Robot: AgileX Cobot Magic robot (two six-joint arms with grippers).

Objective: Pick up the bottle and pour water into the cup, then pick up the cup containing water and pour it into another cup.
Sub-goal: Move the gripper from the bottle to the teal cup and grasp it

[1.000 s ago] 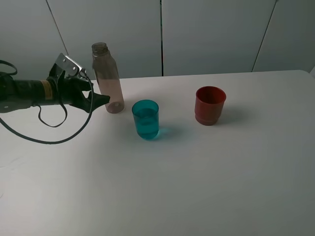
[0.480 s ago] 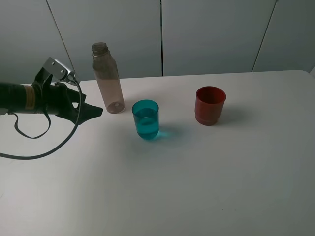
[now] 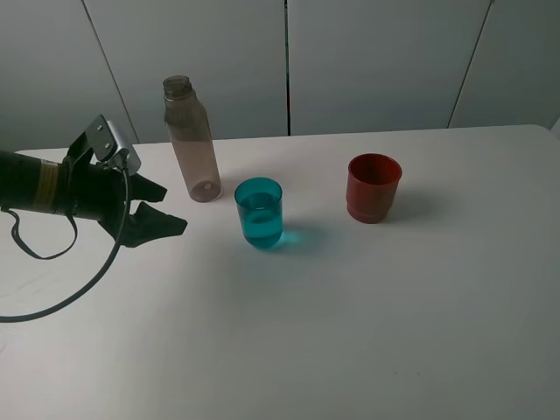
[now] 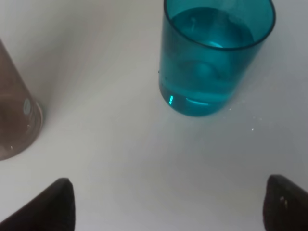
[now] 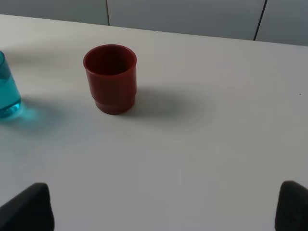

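The bottle (image 3: 191,140) stands upright at the back left of the white table, capless and free of any grip; its base (image 4: 14,115) shows in the left wrist view. The cup (image 3: 259,213), a teal tumbler holding water, stands to its front right and is seen close up (image 4: 211,62). Another cup (image 3: 374,187), dark red, stands further right. My left gripper (image 3: 166,208) is open and empty, left of the teal cup and in front of the bottle, touching neither. My right gripper (image 5: 161,209) is open, well short of the red cup (image 5: 110,79).
The white table (image 3: 350,332) runs bare toward the front and right. Grey wall panels rise behind the back edge. A black cable loops under the left arm (image 3: 52,184). The right arm is outside the exterior high view.
My left gripper has drawn back from the bottle's base and shifted toward the table's front. The bottle and both cups have stayed in place.
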